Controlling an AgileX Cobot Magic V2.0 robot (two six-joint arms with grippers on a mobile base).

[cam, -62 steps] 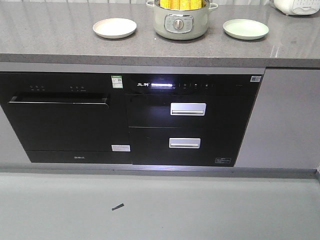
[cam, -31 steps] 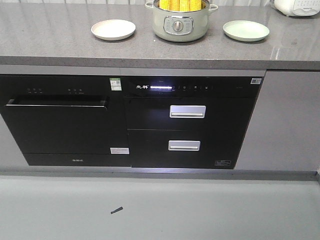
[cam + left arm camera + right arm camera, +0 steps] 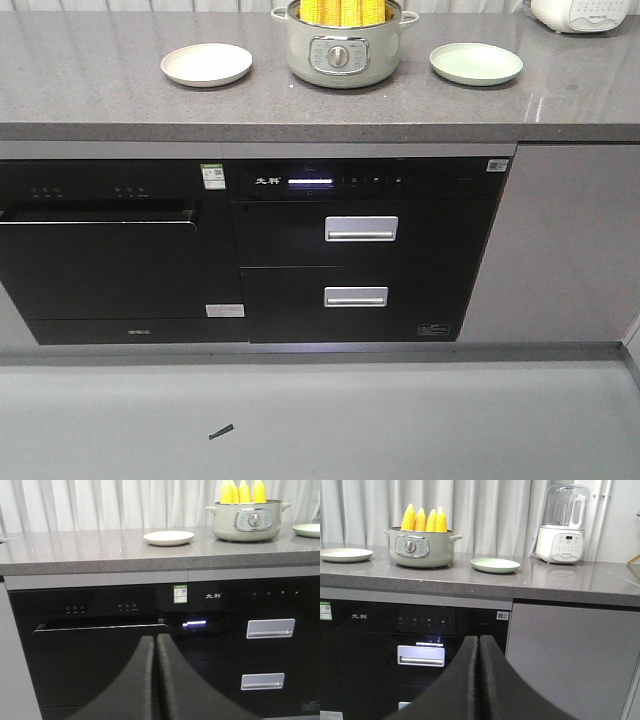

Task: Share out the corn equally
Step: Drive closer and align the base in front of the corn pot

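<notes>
- Corn cobs (image 3: 425, 520), four of them with bright yellow kernels in rows and tapered tips, stand upright and close together in a round, pale grey-green glossy electric pot (image 3: 420, 550) with a dial on its front
- pot wall hides the lower part of each cob; the front view cuts their tips off at the top edge
- pot sits on the grey speckled stone table (image 3: 100, 100), between a shallow round cream plate (image 3: 206, 64) and a shallow round pale green plate (image 3: 476, 63), both bare
- white blender with a clear jug (image 3: 562, 527) stands further right, only partly in frame from the front
- left tool (image 3: 155, 639): smooth black curved fingers pressed together, no gap, gripping nothing, in front of the black glass-fronted appliances (image 3: 370, 250)
- right tool (image 3: 479, 639): likewise closed and bare
- small dark scrap (image 3: 221, 432) on the grey floor, too small to identify
</notes>
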